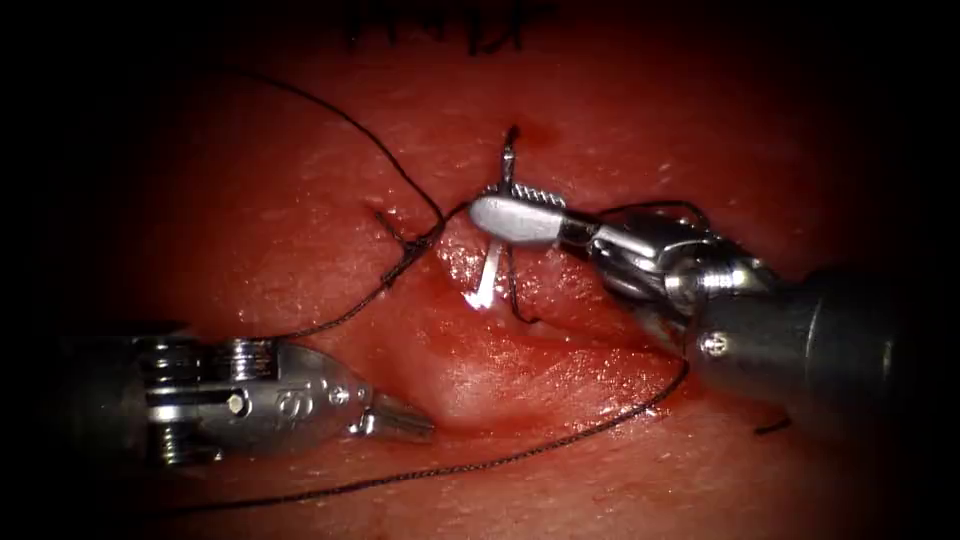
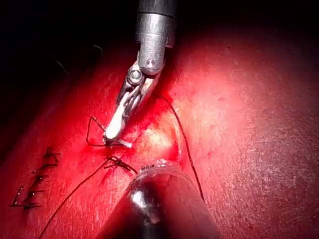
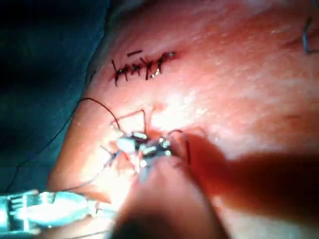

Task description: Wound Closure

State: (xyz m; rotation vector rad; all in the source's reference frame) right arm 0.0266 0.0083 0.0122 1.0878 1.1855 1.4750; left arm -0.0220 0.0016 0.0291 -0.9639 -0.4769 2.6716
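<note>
The right arm's shiny silver tool (image 1: 520, 215) has its two jaws pinched tight on the thin, dark, curved steel needle (image 1: 510, 250), holding it near the upper end of its curve, right over the cut. The needle runs down from the jaws and its lower end is by the wet, red, soft pork tissue (image 1: 300, 230) at the cut's edge, but whether any of it is in the tissue is hard to tell. The left arm's grey metal tool (image 1: 400, 418) rests low on the left side of the cut with its small jaws close together, and it holds nothing. The thin black thread (image 1: 370, 135) is like a bit of string: it loops over the tissue on the left, comes to a little knot-like tangle (image 1: 405, 250) by the cut, and another long piece lies across the bottom. To do this well, I think the grip on the needle must stay firm so it does not twist, and the needle should turn along its own round shape and not be shoved straight. The tissue looks slippery, shiny and squishy. A row of dark finished stitches (image 3: 142, 67) sits farther along, seen from the right wrist view.
</note>
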